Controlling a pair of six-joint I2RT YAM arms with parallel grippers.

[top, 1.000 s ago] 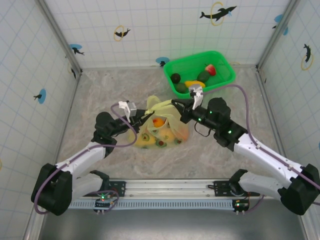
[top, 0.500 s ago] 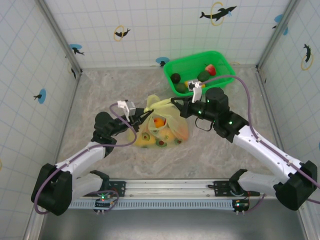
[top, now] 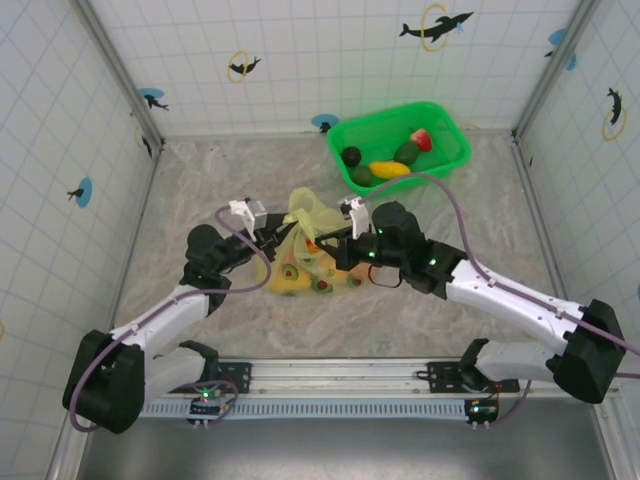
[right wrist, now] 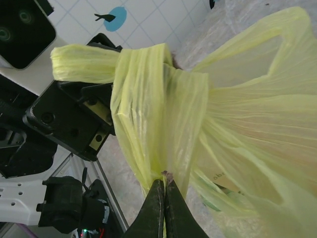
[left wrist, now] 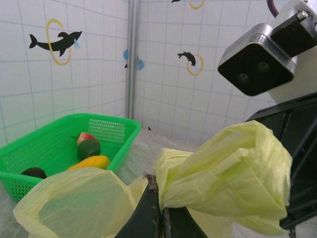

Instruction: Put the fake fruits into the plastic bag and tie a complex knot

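The plastic bag (top: 300,272) lay mid-worktop (top: 200,180) between the two arms. The left claw (left wrist: 159,218) was pinched tight on a fold of its film. The right claw (right wrist: 163,198) was clamped on a bunched handle strip. Several fruits (top: 388,168) sat in the green basket (top: 392,109) behind.

No legible text, label, brand or number; wall tiles (top: 300,60) bear wordless dolphin decals (top: 436,25).

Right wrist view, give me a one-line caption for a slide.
Right gripper shut on a pulled-up strip of the yellow-green plastic bag, draped across the bag's other bunched handle.
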